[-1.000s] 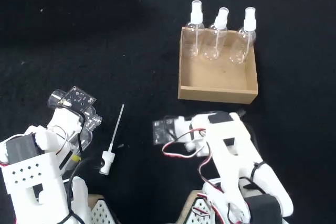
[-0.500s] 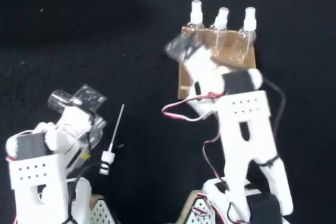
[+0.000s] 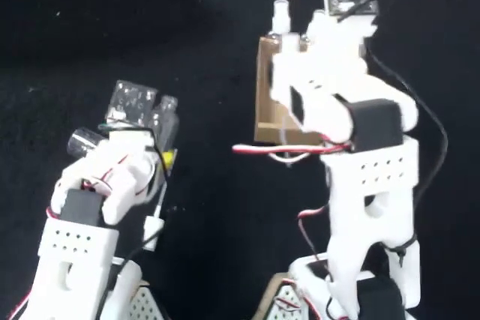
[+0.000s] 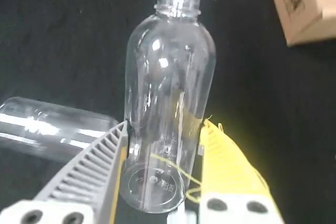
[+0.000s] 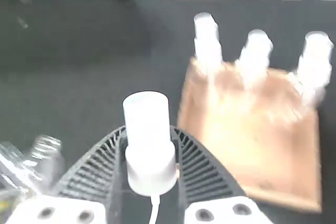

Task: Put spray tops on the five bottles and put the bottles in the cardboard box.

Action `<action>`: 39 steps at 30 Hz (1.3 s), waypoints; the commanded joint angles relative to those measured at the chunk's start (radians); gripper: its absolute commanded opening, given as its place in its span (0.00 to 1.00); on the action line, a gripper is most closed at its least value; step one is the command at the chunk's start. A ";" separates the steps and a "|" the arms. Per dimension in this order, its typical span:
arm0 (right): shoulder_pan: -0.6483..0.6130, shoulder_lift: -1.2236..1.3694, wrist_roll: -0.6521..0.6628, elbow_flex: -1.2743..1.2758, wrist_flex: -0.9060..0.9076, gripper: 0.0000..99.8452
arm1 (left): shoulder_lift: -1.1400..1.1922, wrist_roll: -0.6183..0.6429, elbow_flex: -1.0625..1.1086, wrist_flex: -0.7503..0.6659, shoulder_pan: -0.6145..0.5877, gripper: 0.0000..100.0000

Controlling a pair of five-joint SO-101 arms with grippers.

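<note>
Right now my left gripper (image 4: 164, 129) is clenched on an uncapped bottle (image 4: 170, 72) near its base, and a second bare bottle (image 4: 47, 127) lies on the black table (image 4: 63, 35) just beside it. My right gripper (image 5: 149, 129) pinches a spray top (image 5: 146, 111). Farther off, the cardboard box (image 5: 252, 150) holds three capped bottles (image 5: 207, 40) along its far wall.

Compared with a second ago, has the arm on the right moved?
Yes. The right end effector, holding a spray top, has swung from the table in front of the cardboard box to up above it.
</note>
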 commanded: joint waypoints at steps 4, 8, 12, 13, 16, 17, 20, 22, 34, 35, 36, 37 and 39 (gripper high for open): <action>-0.153 -0.001 -0.091 -0.058 -0.207 0.01 | 0.002 0.130 0.134 -0.318 0.015 0.04; -0.184 0.004 -0.110 -0.050 -0.331 0.01 | 0.002 0.172 0.217 -0.466 0.015 0.04; -0.184 0.008 -0.110 -0.048 -0.427 0.01 | 0.002 0.172 0.272 -0.588 0.015 0.04; -0.184 0.005 -0.110 -0.048 -0.443 0.01 | 0.002 0.172 0.285 -0.614 0.015 0.04; -0.198 0.004 -0.110 -0.048 -0.485 0.01 | 0.002 0.176 0.321 -0.683 0.015 0.04; -0.216 0.007 -0.110 -0.048 -0.497 0.01 | 0.002 0.176 0.334 -0.706 0.015 0.04; -0.255 0.008 -0.110 -0.044 -0.514 0.01 | 0.002 0.176 0.369 -0.766 0.015 0.04; -0.292 -0.001 -0.110 -0.036 -0.543 0.01 | 0.002 0.176 0.387 -0.812 0.015 0.04; -0.325 -0.001 -0.110 -0.033 -0.646 0.01 | 0.002 0.176 0.598 -1.300 0.015 0.04; -0.325 -0.001 -0.110 -0.033 -0.646 0.01 | 0.002 0.176 0.611 -1.335 0.015 0.04; -0.327 -0.001 -0.110 -0.033 -0.646 0.01 | 0.002 0.176 0.624 -1.363 0.015 0.04; -0.328 -0.001 -0.110 -0.033 -0.646 0.01 | 0.002 0.176 0.633 -1.387 0.015 0.04; -0.328 -0.001 -0.110 -0.035 -0.664 0.01 | 0.002 0.176 0.651 -1.421 0.015 0.04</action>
